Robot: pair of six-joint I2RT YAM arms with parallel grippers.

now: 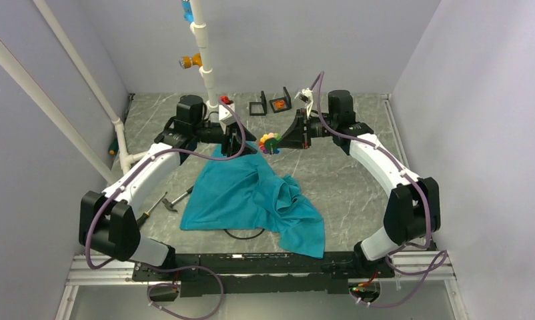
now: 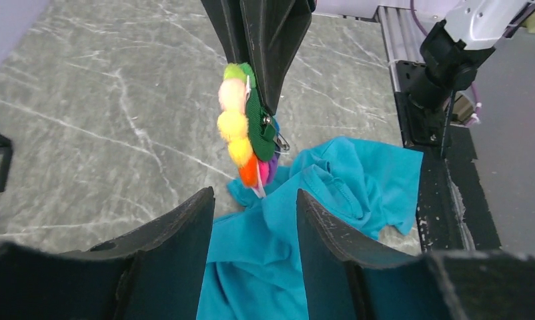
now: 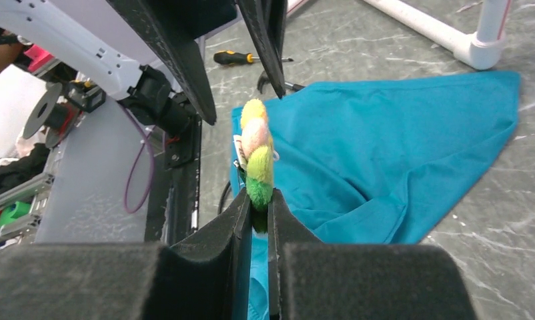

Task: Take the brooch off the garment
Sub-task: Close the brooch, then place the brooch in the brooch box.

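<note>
We see a grey marbled table [image 1: 358, 180] with a teal T-shirt [image 1: 251, 197] lying crumpled on it between the two arms. Above the shirt's far edge the left gripper [image 1: 241, 141] and the right gripper [image 1: 283, 139] face each other, close together. The left gripper's fingers [image 2: 185, 247] stand apart with nothing between them. A screwdriver [image 3: 241, 59] lies on the table beside the shirt. The right gripper's fingers [image 3: 241, 223] are clamped on the green end of the brooch [image 3: 257, 157], a small ring of coloured pom-poms held up off the table. Its pin does not touch the cloth.
</note>
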